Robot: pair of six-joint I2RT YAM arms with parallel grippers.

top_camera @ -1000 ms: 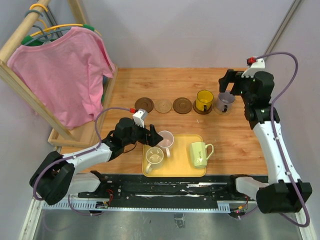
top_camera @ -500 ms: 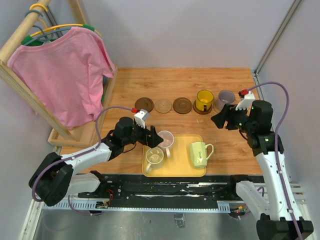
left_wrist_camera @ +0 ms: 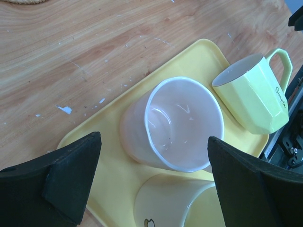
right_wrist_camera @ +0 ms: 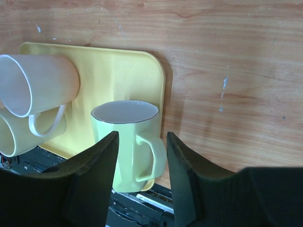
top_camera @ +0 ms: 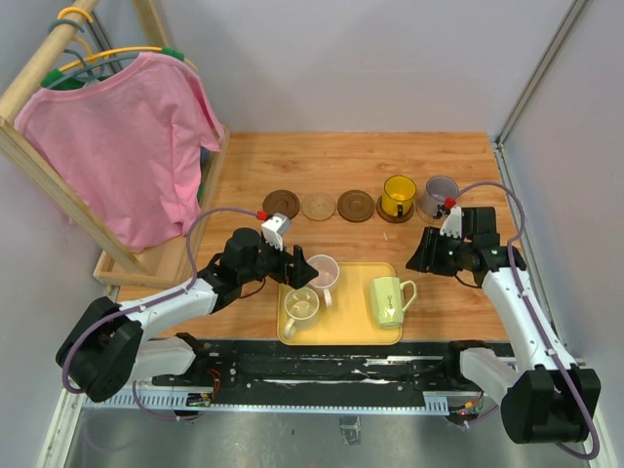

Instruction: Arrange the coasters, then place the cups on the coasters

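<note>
Wooden table (top_camera: 351,161), plain grey walls (top_camera: 361,58), even light; wooden rack (top_camera: 39,66) at left holding pink shirt (top_camera: 127,146)

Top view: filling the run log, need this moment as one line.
left gripper open, facing pink cup on tray | right gripper half shut, facing green cup | three coasters bare | yellow cup and grey cup set on the other two

Five cups are showing: a pink cup (top_camera: 325,271), a cream cup (top_camera: 300,305) and a green cup (top_camera: 390,297) are sitting on the one yellow tray (top_camera: 351,322), while a yellow cup (top_camera: 398,195) and a grey cup (top_camera: 439,195) are standing beyond it. Three bare coasters (top_camera: 318,206) are lying in that same row, and a fourth coaster is peeking out under the yellow cup
</note>
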